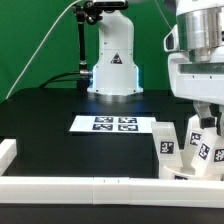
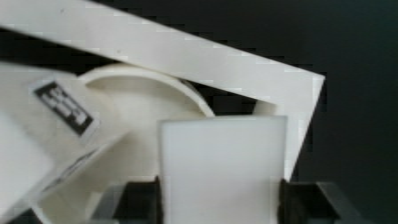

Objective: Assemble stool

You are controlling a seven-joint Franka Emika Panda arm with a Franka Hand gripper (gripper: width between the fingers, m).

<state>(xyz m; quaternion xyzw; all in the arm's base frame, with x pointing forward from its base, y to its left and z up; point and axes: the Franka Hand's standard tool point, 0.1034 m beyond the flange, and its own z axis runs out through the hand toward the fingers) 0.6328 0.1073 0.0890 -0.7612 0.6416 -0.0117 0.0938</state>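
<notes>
Border rail (image 1: 60, 186): long white rail along the near edge of the black table (image 1: 40, 120), turning up at the exterior view's left corner.
Marker board (image 1: 112, 124): thin flat white sheet with four black-and-white tags, lying flat near the middle of the table.
Robot base (image 1: 112, 62): white pedestal standing at the far edge of the table, in front of a green backdrop.
Stool parts (image 1: 190, 150): white tagged pieces clustered at the near corner of the table on the exterior view's right, just inside the rail; several tags face the camera.
Seat (image 2: 134, 100): round rimmed disc, partly seen in the wrist view behind a white block.
Leg (image 2: 222, 160): stubby white block, upright between the fingers.
Gripper (image 1: 205, 112): directly above the stool parts, jaws partly open and closing on the leg.
</notes>
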